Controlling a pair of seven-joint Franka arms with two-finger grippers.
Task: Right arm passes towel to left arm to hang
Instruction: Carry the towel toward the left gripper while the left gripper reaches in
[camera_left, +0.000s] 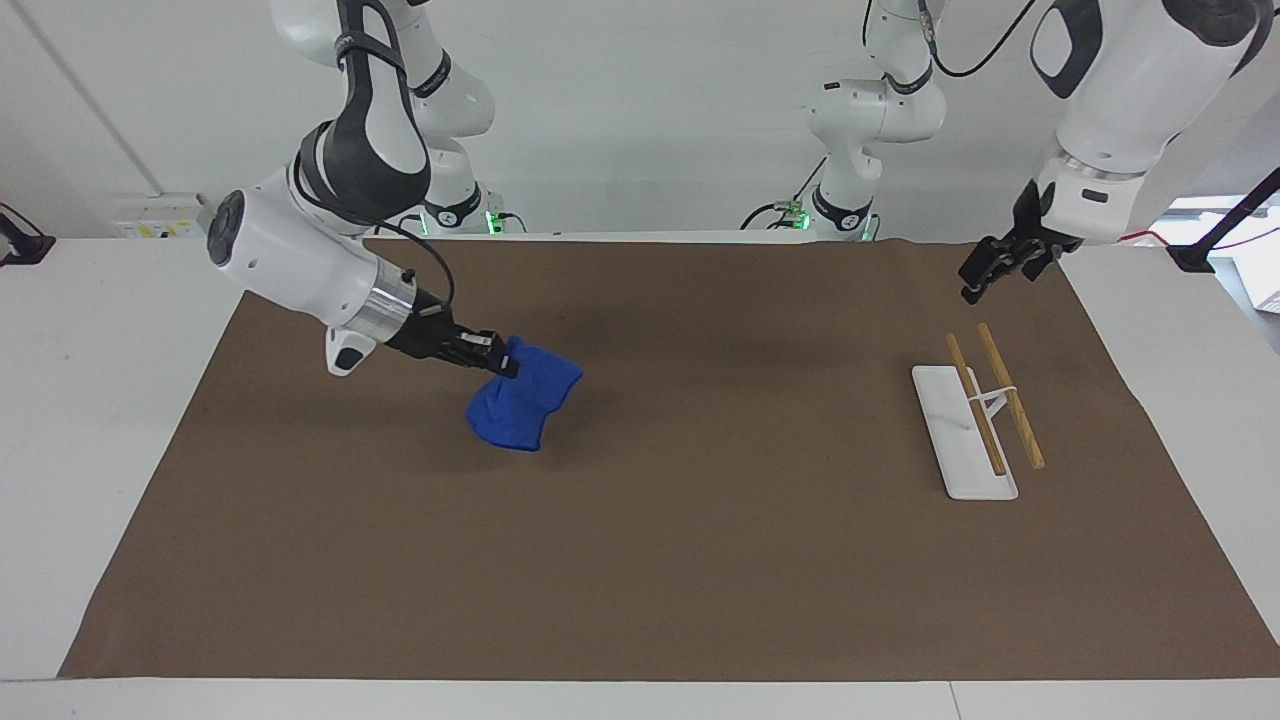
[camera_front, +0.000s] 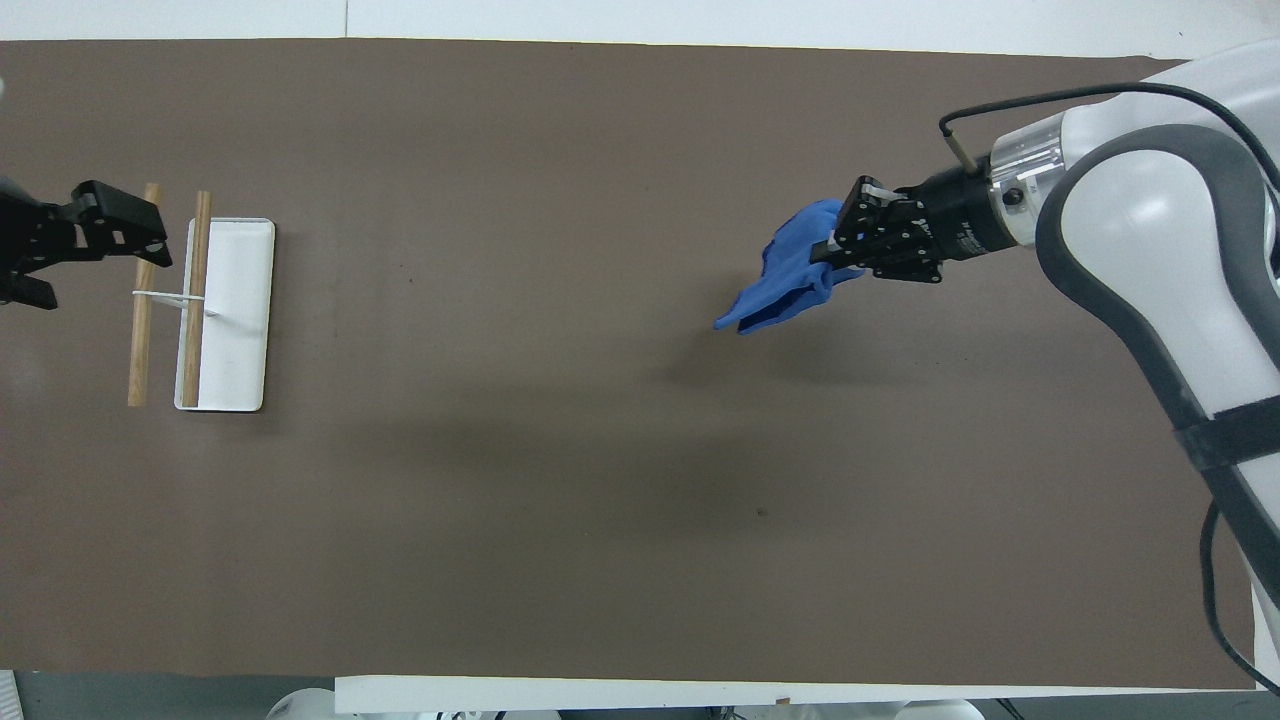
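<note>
Brown mat (camera_left: 640, 560) bears a rack (camera_left: 965, 440); right gripper (camera_left: 505, 366) lifts towel (camera_left: 520, 405).

Bright, even light; soft shadows

The towel rack (camera_left: 975, 415) stands on the brown mat (camera_left: 700, 560) toward the left arm's end of the table. The towel (camera_left: 520, 400) hangs over the mat well apart from the rack, toward the right arm's end. The left gripper (camera_left: 990, 268) is over the mat's edge near the rack.
</note>
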